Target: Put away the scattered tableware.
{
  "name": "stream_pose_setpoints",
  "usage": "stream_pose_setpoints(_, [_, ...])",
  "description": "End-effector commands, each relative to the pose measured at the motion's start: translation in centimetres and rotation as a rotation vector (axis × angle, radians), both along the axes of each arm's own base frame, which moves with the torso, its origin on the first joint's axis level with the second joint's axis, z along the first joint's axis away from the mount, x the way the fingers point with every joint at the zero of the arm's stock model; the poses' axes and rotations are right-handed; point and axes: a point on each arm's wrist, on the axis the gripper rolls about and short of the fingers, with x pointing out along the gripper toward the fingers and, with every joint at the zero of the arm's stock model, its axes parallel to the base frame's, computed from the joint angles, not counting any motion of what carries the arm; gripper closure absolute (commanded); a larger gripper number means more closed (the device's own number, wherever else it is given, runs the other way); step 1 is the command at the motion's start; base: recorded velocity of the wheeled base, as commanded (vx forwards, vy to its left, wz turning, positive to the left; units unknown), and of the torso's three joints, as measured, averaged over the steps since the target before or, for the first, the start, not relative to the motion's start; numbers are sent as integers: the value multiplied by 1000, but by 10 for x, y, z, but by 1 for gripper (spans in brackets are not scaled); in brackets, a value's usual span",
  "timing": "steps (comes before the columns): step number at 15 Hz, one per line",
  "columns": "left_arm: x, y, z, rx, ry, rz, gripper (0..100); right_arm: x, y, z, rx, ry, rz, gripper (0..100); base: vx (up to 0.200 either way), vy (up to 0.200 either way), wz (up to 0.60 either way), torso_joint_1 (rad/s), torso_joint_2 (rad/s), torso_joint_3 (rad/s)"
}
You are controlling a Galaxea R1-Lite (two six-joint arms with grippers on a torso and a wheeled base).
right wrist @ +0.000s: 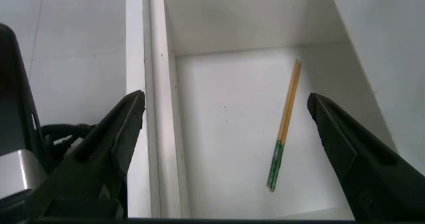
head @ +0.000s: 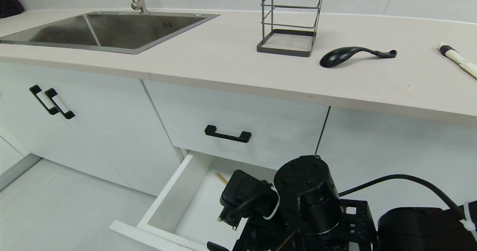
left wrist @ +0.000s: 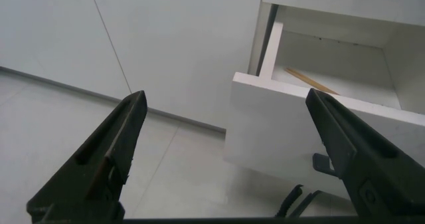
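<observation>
drawer (head: 169, 193) open | black spoon (head: 341, 56) on counter (head: 223, 57) | wire rack (head: 284, 51) beside it

Sink (head: 123, 31): brushed metal, satin sheen.
Rack (head: 287, 19): thin metal wire, dark matt coating.
Spoon (head: 344, 55): black, glossy, looks plastic.
Table (head: 208, 53): pale, smooth, matt.
Drawer (right wrist: 219, 131): white, smooth, matt.
Chopsticks (right wrist: 284, 127): light wood, one end coated green.

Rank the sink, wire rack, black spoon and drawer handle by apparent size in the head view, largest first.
1. Sink
2. Wire rack, its top cut off
3. Black spoon
4. Drawer handle, nearer the camera yet smaller
</observation>
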Motion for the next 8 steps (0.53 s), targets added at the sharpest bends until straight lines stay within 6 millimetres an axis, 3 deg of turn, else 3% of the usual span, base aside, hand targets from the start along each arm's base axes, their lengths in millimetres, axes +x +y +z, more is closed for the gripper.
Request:
stream_pose_setpoints(1, [0,0,0,0,1,0,0,-1,-2,-3,-13,0,3,0,0,0,0,0,0,0])
stream_pose_setpoints(8, [0,0,0,0,1,1,0,-1,-2,-6,-24,3,5,0,0,0,0,0,0,0])
